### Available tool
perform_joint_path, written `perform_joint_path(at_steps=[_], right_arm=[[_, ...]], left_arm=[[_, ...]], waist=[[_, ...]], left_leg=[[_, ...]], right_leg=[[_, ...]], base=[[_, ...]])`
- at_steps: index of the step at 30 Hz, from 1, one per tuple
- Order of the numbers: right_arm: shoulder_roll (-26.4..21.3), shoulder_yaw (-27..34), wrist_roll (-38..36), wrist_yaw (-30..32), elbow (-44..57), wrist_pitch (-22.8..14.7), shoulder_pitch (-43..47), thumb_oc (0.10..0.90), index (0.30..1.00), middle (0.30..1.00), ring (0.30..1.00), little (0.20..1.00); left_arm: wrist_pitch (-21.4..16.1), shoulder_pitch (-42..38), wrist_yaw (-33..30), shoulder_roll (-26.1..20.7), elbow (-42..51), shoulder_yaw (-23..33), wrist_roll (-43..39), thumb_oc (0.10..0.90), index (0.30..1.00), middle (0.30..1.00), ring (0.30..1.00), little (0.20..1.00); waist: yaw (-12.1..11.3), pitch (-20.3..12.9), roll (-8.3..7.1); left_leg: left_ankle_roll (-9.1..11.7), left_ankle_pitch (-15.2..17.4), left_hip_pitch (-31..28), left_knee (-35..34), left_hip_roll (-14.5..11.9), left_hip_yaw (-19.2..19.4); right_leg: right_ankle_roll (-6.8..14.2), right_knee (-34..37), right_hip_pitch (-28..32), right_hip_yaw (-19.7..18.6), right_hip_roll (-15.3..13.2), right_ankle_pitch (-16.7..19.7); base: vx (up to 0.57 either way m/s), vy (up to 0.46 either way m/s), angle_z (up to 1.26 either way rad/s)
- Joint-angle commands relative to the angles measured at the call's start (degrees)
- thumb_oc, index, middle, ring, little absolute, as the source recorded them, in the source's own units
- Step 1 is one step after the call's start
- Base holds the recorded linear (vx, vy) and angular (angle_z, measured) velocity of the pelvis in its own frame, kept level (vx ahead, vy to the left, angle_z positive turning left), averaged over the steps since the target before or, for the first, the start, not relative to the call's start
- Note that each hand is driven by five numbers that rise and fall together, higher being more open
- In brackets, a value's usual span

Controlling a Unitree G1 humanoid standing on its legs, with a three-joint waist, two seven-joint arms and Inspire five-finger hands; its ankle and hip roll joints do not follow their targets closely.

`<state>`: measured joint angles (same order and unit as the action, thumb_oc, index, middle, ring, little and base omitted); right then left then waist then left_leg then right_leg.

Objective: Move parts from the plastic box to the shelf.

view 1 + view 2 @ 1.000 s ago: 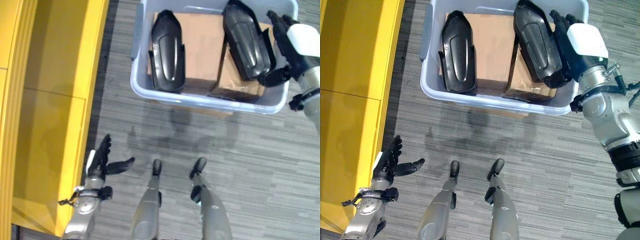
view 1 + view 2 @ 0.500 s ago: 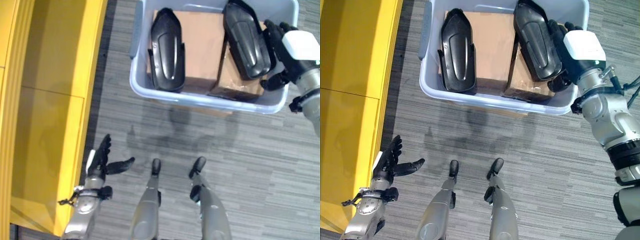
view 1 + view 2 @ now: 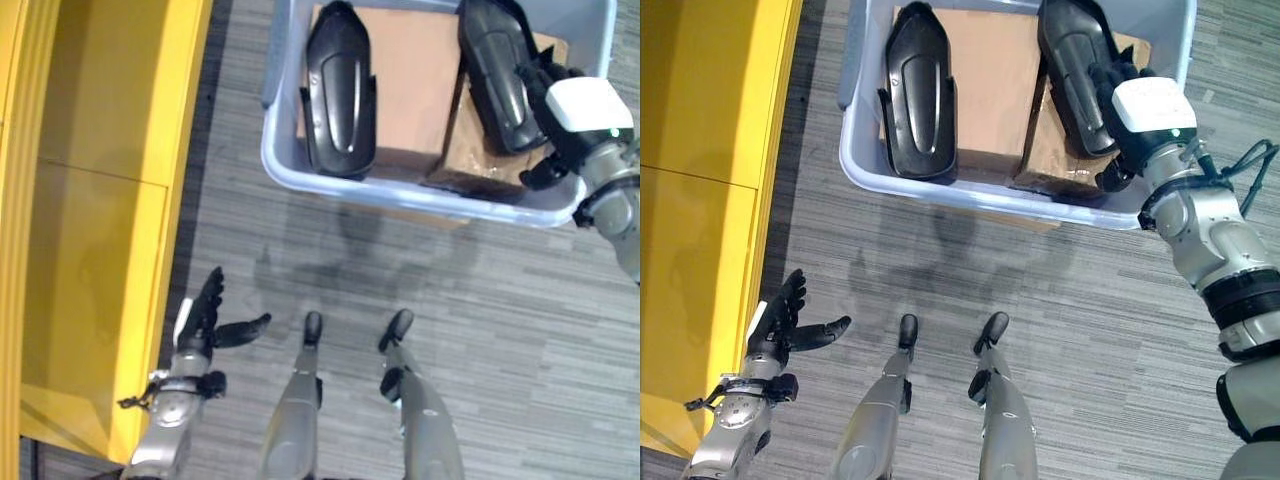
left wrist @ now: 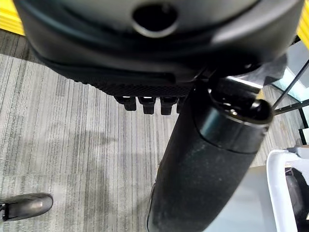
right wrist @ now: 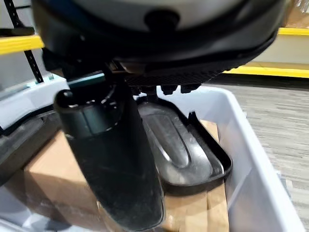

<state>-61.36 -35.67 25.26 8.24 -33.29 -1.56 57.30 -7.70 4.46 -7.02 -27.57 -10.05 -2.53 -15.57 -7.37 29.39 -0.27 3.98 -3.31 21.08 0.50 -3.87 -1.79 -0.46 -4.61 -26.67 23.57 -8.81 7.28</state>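
Striped grey carpet [image 3: 500,300]; right robot hand [image 3: 1137,110], seemingly spread, over glossy black part [image 3: 1075,70] in plastic box [image 3: 420,195].

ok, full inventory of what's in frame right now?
plastic box: 1, pale blue-grey, raised off the floor ahead of the robot
black parts: 2, in the box on the cardboard, left one, right one
cardboard boxes: brown, inside the box under the parts, count unclear
shelf: 1, yellow, along the robot's left
carpet floor: grey, striped
left hand: dark, fingers straight, low beside the shelf
right hand: dark with white cover, at the right part's edge, grasp unclear
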Motion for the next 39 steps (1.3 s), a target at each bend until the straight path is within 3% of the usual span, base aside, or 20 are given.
perform_joint_path(at_steps=[1,11,17,32,39], right_arm=[[-3.77,-4.20,2.52,3.89,-1.26,0.56,10.79,0.900,1.000,1.000,1.000,1.000],[-3.45,-6.23,3.51,4.29,-3.09,1.26,12.79,0.900,1.000,1.000,1.000,1.000],[-5.05,-11.71,3.74,4.05,-6.01,1.29,17.59,0.900,1.000,1.000,1.000,1.000],[-7.70,-18.40,4.19,4.67,-11.23,1.93,23.75,0.900,1.000,1.000,1.000,1.000],[-8.72,-18.07,3.06,5.29,-11.27,2.11,23.72,0.900,1.000,1.000,1.000,1.000]], left_arm=[[-4.72,1.91,-1.80,-4.40,6.24,0.17,-2.00,0.900,1.000,1.000,1.000,1.000],[-4.54,1.22,-2.43,-4.59,5.97,-0.29,-2.01,0.900,1.000,1.000,1.000,1.000],[-4.93,0.40,-3.03,-5.26,6.10,-0.55,-2.23,0.900,1.000,1.000,1.000,1.000],[-5.31,0.12,-4.09,-5.33,5.77,-0.51,-2.69,0.900,1.000,1.000,1.000,1.000],[-5.53,0.27,-4.48,-5.10,5.37,-0.63,-2.89,0.900,1.000,1.000,1.000,1.000]], waist=[[-0.56,-0.43,-0.80],[-0.69,0.40,-0.61],[-0.72,0.40,-0.59],[-0.46,0.40,-0.22],[-0.27,0.40,0.01]], left_leg=[[2.14,1.06,-5.39,3.91,-3.33,0.32],[2.19,0.69,-3.77,4.15,-3.33,-0.46],[2.44,0.16,-1.38,4.21,-3.52,-1.09],[2.75,-0.38,2.00,4.40,-3.77,-1.73],[2.89,-0.39,2.35,4.32,-4.10,-1.68]], right_leg=[[8.66,-0.17,0.10,-3.74,-3.13,2.29],[8.65,-0.42,-0.98,-3.39,-3.26,2.18],[8.48,-1.05,-3.33,-3.08,-3.23,1.67],[8.21,-2.42,-7.21,-2.94,-3.16,0.93],[8.22,-3.35,-8.31,-3.08,-3.02,0.27]], base=[[0.00,0.000,0.00],[0.01,-0.003,0.02],[0.03,-0.010,0.03],[0.01,-0.004,0.01],[0.00,-0.002,0.00]])
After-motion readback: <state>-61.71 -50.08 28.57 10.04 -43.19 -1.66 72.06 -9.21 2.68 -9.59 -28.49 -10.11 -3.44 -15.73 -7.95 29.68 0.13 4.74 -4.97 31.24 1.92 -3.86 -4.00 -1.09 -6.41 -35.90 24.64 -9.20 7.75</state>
